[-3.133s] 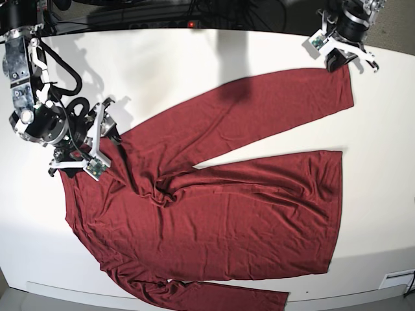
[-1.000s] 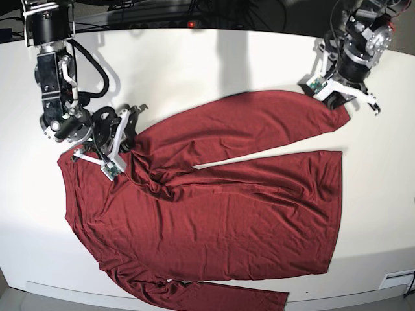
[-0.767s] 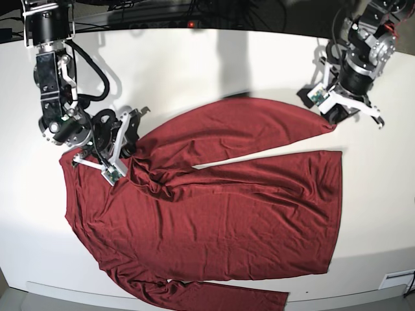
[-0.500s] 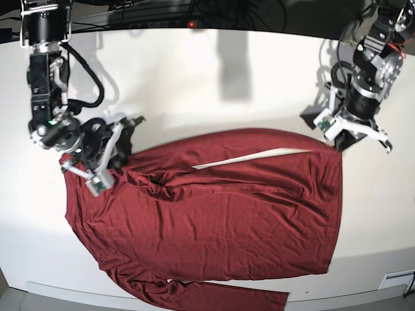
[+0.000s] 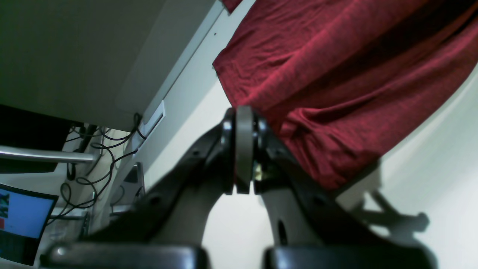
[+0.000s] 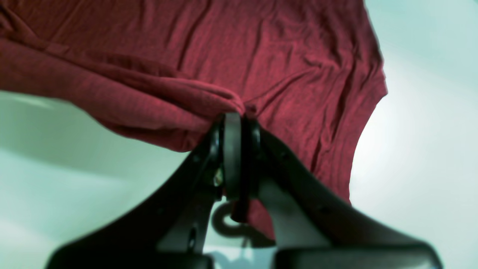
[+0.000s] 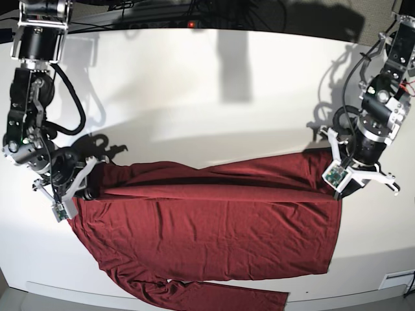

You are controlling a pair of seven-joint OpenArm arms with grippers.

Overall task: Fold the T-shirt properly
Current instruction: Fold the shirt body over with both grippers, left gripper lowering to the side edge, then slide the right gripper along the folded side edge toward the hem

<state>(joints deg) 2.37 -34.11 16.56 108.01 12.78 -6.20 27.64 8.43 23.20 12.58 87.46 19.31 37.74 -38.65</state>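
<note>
Gripping the T-shirt [image 7: 214,227] at the left of the base view, the right gripper [image 7: 89,184] has its jaws pressed together on a bunched fold of maroon cloth near the shoulder end; in the right wrist view the right gripper [image 6: 233,123] bites into a thick roll of fabric, with the rest of the garment spreading wrinkled beyond it. The T-shirt lies across the near half of the white table [image 7: 194,84], its body flat and wide. One long sleeve is drawn over the body's far edge as a straight band running from left to right. Another sleeve trails along the near edge of the table, its cuff reaching toward the near right. At the right end of the band, the left gripper [image 7: 342,183] is closed on the fabric there, at the far right corner of the body. In the left wrist view the left gripper [image 5: 244,123] has its jaws together, with folded maroon cloth held just at its right side and hanging in loose pleats.
</note>
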